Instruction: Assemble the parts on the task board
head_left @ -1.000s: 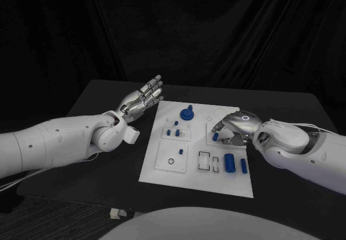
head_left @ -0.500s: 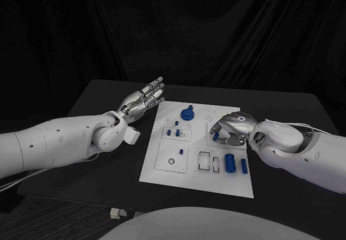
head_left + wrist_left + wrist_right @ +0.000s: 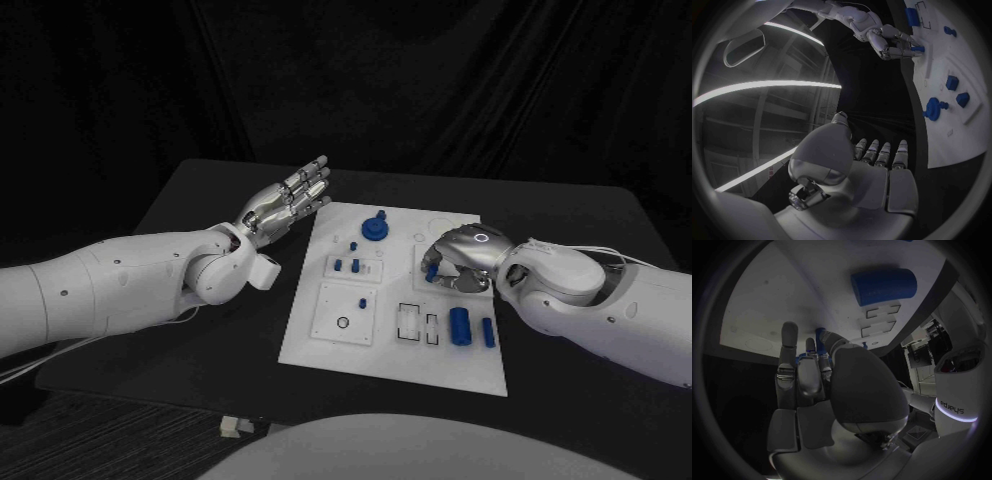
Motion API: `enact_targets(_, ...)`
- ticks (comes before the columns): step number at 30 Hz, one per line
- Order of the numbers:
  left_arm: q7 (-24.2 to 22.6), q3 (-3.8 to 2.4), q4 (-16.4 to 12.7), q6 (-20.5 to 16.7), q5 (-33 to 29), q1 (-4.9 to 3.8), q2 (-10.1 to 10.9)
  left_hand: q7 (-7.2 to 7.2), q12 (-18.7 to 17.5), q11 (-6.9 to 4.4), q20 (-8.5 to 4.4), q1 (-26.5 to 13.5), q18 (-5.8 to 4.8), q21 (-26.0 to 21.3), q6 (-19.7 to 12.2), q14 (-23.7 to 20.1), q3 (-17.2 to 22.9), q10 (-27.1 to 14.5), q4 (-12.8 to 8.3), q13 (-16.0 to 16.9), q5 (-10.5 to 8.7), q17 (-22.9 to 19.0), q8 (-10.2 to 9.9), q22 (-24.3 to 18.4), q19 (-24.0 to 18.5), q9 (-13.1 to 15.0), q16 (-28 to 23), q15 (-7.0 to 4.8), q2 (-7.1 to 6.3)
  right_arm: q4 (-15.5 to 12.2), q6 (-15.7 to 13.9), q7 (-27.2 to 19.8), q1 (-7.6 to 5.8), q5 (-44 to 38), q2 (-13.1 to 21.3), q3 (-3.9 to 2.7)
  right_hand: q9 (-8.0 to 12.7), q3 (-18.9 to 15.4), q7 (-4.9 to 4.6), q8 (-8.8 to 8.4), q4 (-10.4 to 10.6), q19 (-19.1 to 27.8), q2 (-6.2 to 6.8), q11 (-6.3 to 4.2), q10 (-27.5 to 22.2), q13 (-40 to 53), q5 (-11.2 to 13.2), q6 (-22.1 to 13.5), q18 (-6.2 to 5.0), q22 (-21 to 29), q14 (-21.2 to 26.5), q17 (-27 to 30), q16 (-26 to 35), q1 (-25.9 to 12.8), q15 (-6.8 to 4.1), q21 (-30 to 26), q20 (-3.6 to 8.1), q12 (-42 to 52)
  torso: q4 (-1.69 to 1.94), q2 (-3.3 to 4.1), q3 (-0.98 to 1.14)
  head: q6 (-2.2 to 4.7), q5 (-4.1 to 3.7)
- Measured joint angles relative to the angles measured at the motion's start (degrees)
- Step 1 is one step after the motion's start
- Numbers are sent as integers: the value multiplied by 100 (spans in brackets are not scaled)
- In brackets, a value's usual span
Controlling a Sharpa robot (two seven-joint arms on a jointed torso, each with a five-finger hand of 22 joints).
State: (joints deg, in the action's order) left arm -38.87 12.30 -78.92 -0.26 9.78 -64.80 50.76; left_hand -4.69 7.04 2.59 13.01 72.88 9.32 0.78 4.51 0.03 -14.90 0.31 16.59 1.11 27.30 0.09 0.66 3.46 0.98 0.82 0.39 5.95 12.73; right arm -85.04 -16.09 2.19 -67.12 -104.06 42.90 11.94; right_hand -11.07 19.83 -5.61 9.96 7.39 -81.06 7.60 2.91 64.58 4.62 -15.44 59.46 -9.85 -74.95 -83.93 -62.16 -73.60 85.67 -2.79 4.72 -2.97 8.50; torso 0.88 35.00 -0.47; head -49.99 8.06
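The white task board [image 3: 387, 352] lies mid-table. My right hand [image 3: 462, 256] is curled over its right middle, fingertips down on the plate, pinching a small blue part [image 3: 430, 270]. That part [image 3: 821, 333] sits between thumb and fingers of the right hand [image 3: 817, 385], and the left wrist view shows the same part [image 3: 917, 48] at the right hand [image 3: 892, 42]. A blue round knob [image 3: 374, 228] stands at the far end. Small blue pegs [image 3: 346, 266] stand left of centre. A blue cylinder [image 3: 460, 325] and a blue bar [image 3: 488, 332] lie near my right forearm. My left hand [image 3: 289, 196] hovers flat and spread beside the board's far left corner, holding nothing.
Two empty rectangular slots [image 3: 414, 323] are outlined beside the blue cylinder [image 3: 882, 286]. A ring mark [image 3: 342, 323] sits on the near left tile. The black table [image 3: 216, 340] surrounds the board, with bare surface under my left arm and at the far side.
My right hand has rolled and shifted slightly left over the board, its fingers tucked further under. The left hand has stayed still.
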Motion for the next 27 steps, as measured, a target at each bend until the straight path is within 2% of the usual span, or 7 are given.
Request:
enact_targets(7,0,0,2,15,0,10,-8,0,0,0,13,20,0,0,0,0,16,0,16,0,26,-4,0,0,13,-1,0,0,20,-48,-18,-10,1,5,26,0,-131,114,1,133,-82,21,33,-28,152,31,47,136,-1,1,10,-5,0,4,-10,10,21,60,-1,-1,1,0,26)
enact_targets(16,0,0,11,42,0,20,-9,21,0,0,20,22,-1,0,21,0,16,0,16,0,28,-4,0,4,20,-1,0,0,22,-210,-80,0,-31,6,147,-3,-175,138,-6,159,-107,21,61,-38,204,40,85,144,-1,1,10,26,23,-29,-9,10,21,60,-1,-2,1,0,55)
enact_targets(20,0,0,11,48,0,24,-9,21,0,-1,20,22,0,0,21,0,16,0,16,-1,28,-4,0,4,20,4,0,0,22,-313,-123,12,-125,7,186,1,-182,161,-25,160,-130,21,46,-18,225,40,135,164,0,1,9,26,23,-45,-9,38,21,60,-1,-2,1,0,69)
enact_targets(27,0,0,6,53,-1,29,-3,20,27,50,20,84,-1,0,21,10,41,9,10,-1,28,-3,0,10,20,4,0,52,37,-601,-169,81,-440,9,246,-3,-213,178,-26,186,-147,21,41,-10,259,45,158,163,0,2,9,25,23,-50,-9,38,21,82,-1,-4,0,0,70)
